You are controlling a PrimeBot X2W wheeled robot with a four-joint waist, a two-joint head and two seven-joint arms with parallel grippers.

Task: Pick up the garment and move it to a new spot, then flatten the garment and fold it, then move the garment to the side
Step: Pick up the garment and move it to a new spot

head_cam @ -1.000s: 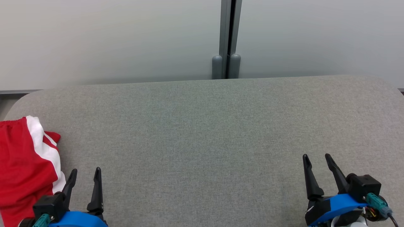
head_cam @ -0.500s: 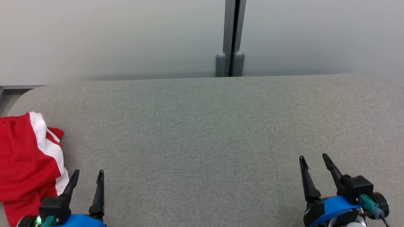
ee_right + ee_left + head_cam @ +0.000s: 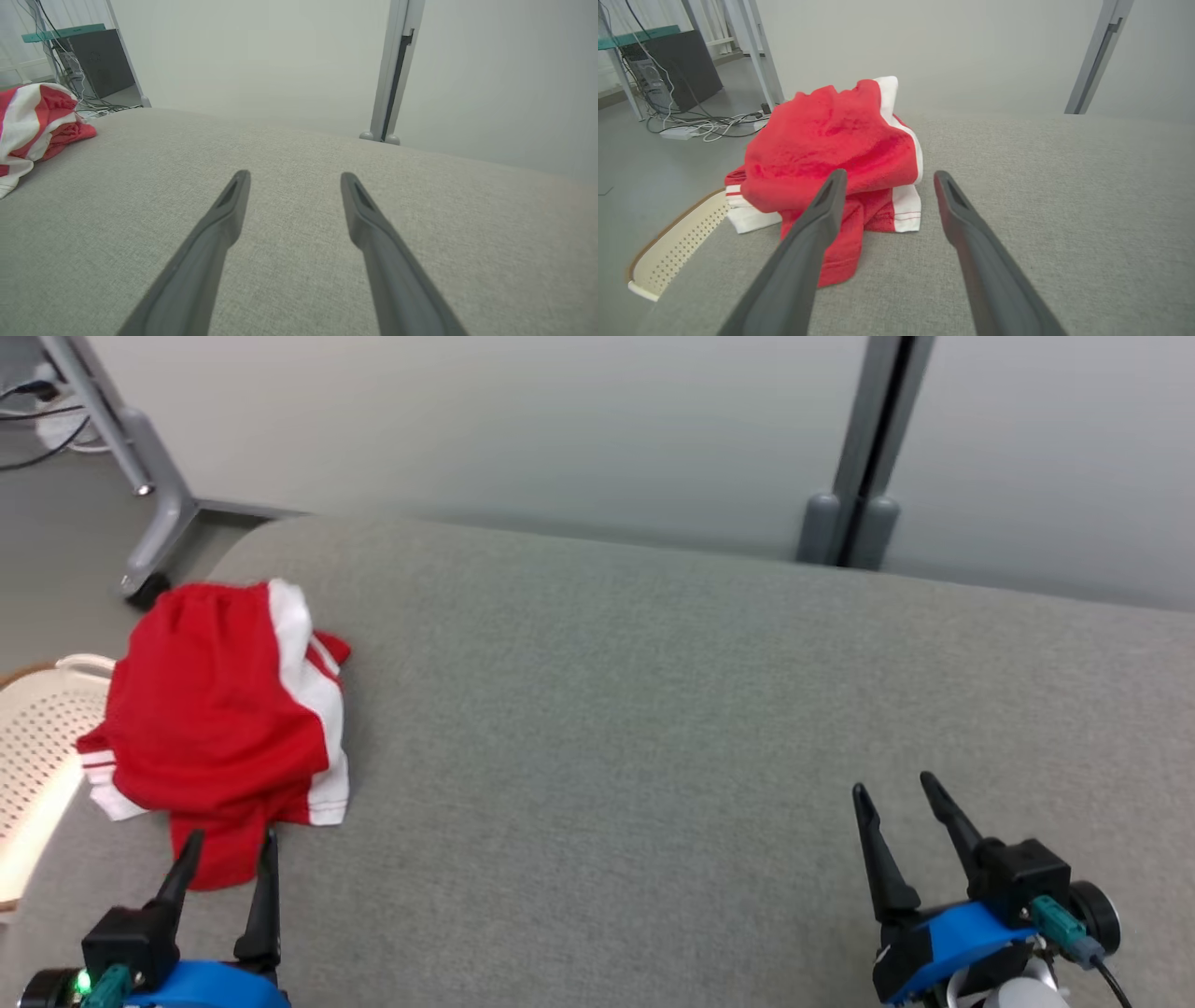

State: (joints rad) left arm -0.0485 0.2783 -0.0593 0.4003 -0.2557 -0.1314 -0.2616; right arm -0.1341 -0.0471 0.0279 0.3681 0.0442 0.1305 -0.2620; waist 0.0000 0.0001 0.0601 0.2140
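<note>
The red shorts [image 3: 219, 709] lie crumpled at the left end of the grey padded table [image 3: 653, 728], with the long axis about from twelve to six o'clock. The left gripper [image 3: 231, 842], fingers apart and empty, has them at twelve o'clock, its tips just at the near hem. The right gripper [image 3: 892, 784], fingers also apart, has them at ten o'clock, well apart. The left arm is the nearer one.

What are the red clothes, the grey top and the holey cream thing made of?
The red garment is probably soft matte knit fabric; it slumps in folds, with stitched hems. The grey table top seems covered in woven cloth with a fine speckled grain. The cream basket is likely hard plastic, with a smooth rim and rows of holes.
</note>
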